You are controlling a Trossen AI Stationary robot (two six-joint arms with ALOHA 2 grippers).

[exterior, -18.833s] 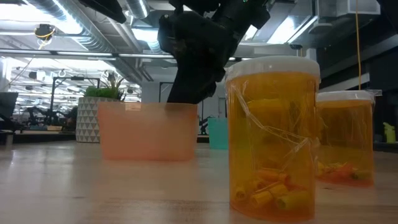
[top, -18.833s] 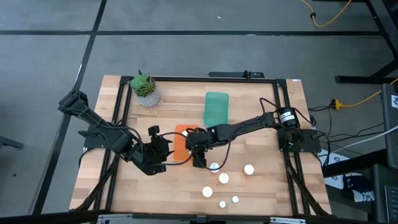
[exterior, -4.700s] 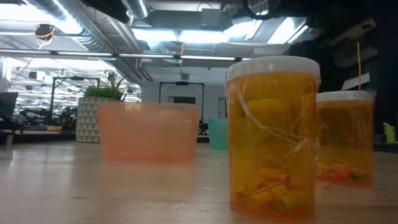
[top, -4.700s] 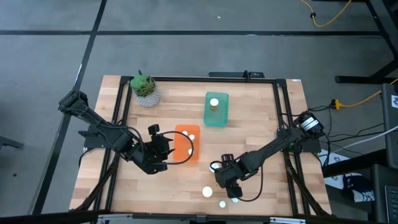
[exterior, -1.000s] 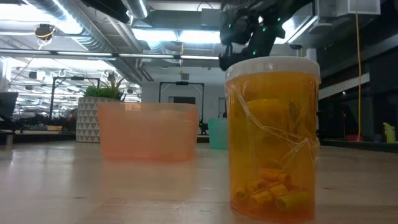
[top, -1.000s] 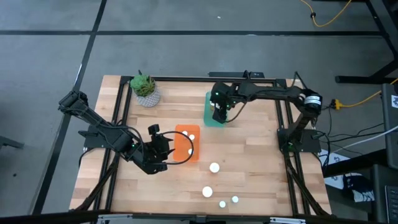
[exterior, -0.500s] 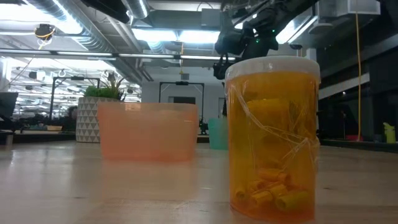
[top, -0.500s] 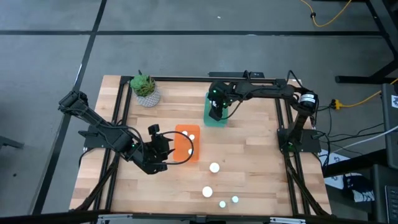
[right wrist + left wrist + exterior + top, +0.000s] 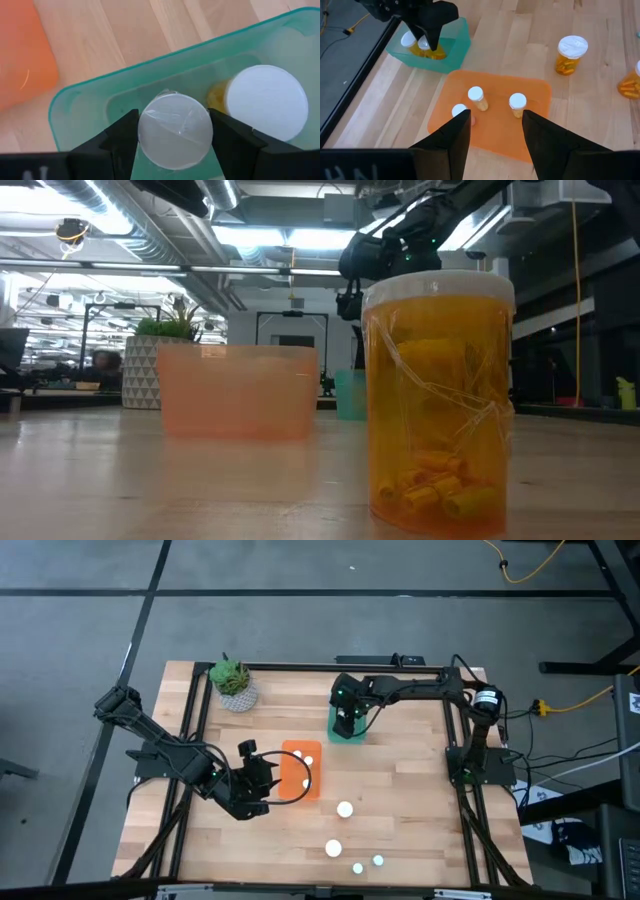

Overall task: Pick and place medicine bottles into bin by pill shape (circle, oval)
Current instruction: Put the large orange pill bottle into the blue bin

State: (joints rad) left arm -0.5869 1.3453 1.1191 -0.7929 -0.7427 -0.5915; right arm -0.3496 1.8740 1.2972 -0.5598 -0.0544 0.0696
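Observation:
My right gripper holds a white-capped medicine bottle inside the rim of the green bin, beside another bottle that stands on the bin's floor. In the high view this gripper hangs over the green bin at the table's far middle. My left gripper waits open above the near edge of the orange bin, which holds three bottles, among them a bottle. My right gripper pinches the bottle's white cap between its two fingers, one on each side of the cap's rim. The fingers come from above, pointing steeply down. The bottle stays upright; whether its base touches the bin floor is hidden under the cap.
Several loose bottles stand on the wood near the front right, such as a bottle and a bottle. A potted plant sits at the far left. One large amber bottle fills the low view.
My right gripper has moved over the green bin with the bottle, shifting toward the table's far edge. The bottle stays upright in the hold.

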